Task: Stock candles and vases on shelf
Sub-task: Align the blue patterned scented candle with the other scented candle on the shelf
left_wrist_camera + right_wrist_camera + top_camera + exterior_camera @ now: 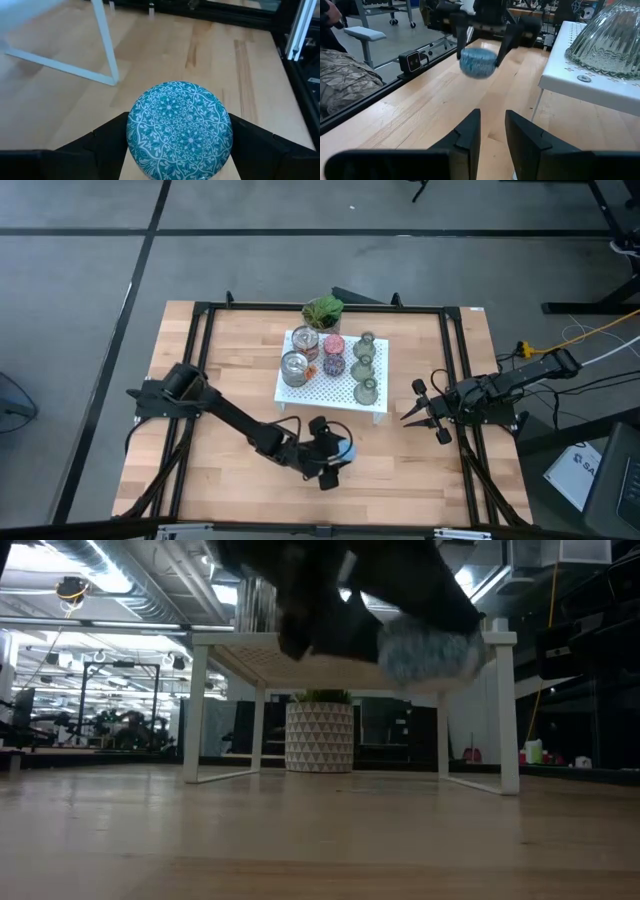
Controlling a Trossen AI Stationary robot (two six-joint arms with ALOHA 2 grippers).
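My left gripper (332, 457) is shut on a light blue candle (180, 130) with a patterned top, in front of the near edge of the white shelf (300, 395). The candle also shows in the high view (343, 448) and the right wrist view (477, 61). On the shelf stand two silver-tin candles (305, 340) (294, 367), a pink candle (333, 345), a dark candle (333, 365) and three olive-green vases (366, 345) (363, 367) (366, 390). My right gripper (492, 130) waits right of the shelf, empty, its fingers a narrow gap apart. My left gripper pinches the light blue candle by its round side wall (134, 145), one finger (100, 145) on each opposite side. The fingers come mostly from the side, slanting down. The candle sits tilted, lifted clear of the table at about shelf-top height (430, 650).
A leafy potted plant (322, 311) stands behind the shelf's far edge. A black frame rail (460, 380) runs around the tabletop. Bare wood lies near and left of the shelf. The shelf's near-right leg (107, 45) is close to the held candle.
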